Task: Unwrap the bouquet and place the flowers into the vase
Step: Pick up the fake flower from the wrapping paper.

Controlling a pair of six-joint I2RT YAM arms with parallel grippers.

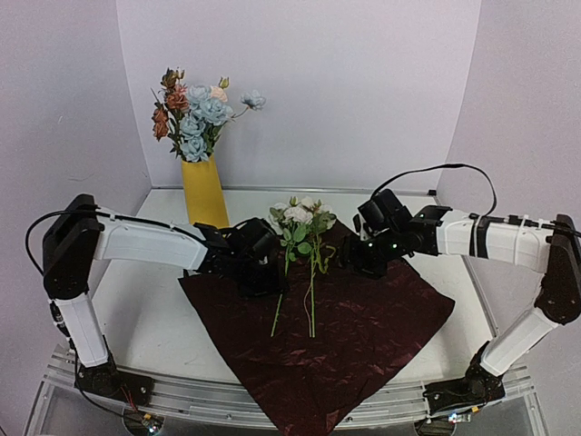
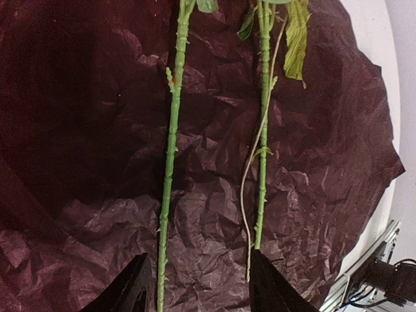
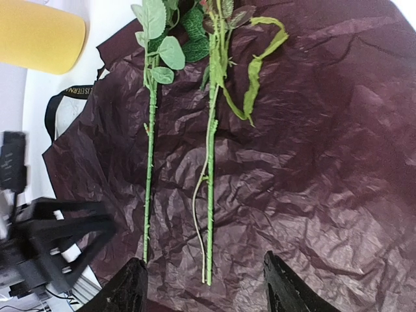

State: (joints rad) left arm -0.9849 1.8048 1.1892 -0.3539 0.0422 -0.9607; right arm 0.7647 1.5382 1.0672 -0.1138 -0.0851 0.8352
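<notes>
The bouquet lies undone: its dark red paper (image 1: pixel 363 327) is spread flat, with two green-stemmed flowers (image 1: pixel 300 218) on it, cream heads toward the back. The yellow vase (image 1: pixel 204 191) at the back left holds several blue, pink and rust flowers (image 1: pixel 195 113). My left gripper (image 1: pixel 270 286) hovers low over the paper, open. In its wrist view the left stem (image 2: pixel 170 149) runs between the fingers (image 2: pixel 133 289), beside the left one, untouched. The other stem (image 2: pixel 262 130) ends at the right finger. My right gripper (image 3: pixel 205 289) is open to the right of the flower heads.
A black ribbon (image 3: pixel 65 97) lies on the white table by the paper's edge near the vase (image 3: pixel 42 36). The left gripper (image 3: pixel 45 240) shows blurred at the left of the right wrist view. Lilac walls close the back and sides.
</notes>
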